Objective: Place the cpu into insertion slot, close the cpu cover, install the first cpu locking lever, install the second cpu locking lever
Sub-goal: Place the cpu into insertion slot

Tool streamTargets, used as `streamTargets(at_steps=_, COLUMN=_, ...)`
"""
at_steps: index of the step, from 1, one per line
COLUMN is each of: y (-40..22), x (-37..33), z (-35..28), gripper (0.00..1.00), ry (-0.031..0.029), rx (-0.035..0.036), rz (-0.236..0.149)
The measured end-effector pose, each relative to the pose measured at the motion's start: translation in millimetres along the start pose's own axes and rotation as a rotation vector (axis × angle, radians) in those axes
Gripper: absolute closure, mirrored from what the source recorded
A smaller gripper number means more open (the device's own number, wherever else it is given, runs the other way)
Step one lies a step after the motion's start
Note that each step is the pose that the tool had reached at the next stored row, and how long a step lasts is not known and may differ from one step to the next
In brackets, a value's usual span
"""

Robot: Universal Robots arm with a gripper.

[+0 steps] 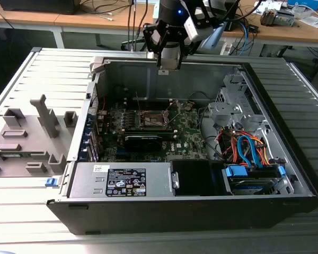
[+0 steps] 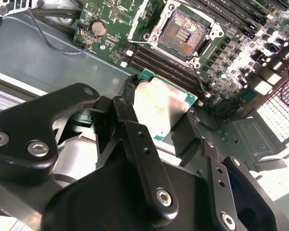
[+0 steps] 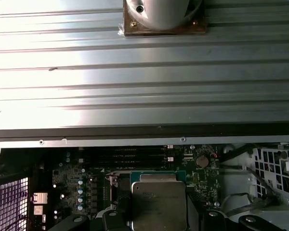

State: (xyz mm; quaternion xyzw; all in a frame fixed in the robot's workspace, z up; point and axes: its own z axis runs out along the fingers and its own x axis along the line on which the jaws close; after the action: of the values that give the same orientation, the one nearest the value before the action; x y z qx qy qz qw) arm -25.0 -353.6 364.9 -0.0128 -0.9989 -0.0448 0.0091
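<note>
The cpu (image 2: pixel 166 108), a flat square chip with a silvery top and green edge, sits between my gripper's (image 2: pixel 159 113) black fingers (image 2: pixel 130 94), which are shut on it. The first wrist view shows the same cpu (image 3: pixel 159 202) held over the green board. The insertion slot (image 2: pixel 185 31) lies bare, its brownish contact field showing, with the cpu cover (image 2: pixel 140 14) swung up at its side. In the exterior view my gripper (image 1: pixel 167 63) hangs over the far wall of the open computer case, above and behind the insertion slot (image 1: pixel 152 119).
The case (image 1: pixel 69 174) lies open on a ribbed metal table. A black card (image 1: pixel 148 140) sits in front of the socket, a grey power supply (image 1: pixel 122 180) along the near wall, and drive bays with coloured cables (image 1: pixel 249 151) at the exterior view's right. Grey fixtures (image 1: pixel 26 137) stand at the left.
</note>
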Motion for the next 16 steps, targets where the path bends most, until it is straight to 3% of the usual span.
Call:
streamTargets(at_steps=2, y=0.0, x=0.0, z=0.3, gripper=0.45, ry=0.0, rx=-0.0001, rz=0.0)
streamTargets(at_steps=4, y=-1.0, x=4.0, z=6.6, gripper=0.45, ry=-0.0001, rx=-0.0001, rz=0.0)
streamTargets(at_steps=16, y=-4.5, x=5.2, z=8.4, gripper=0.45, ry=-0.0001, rx=-0.0003, rz=0.0)
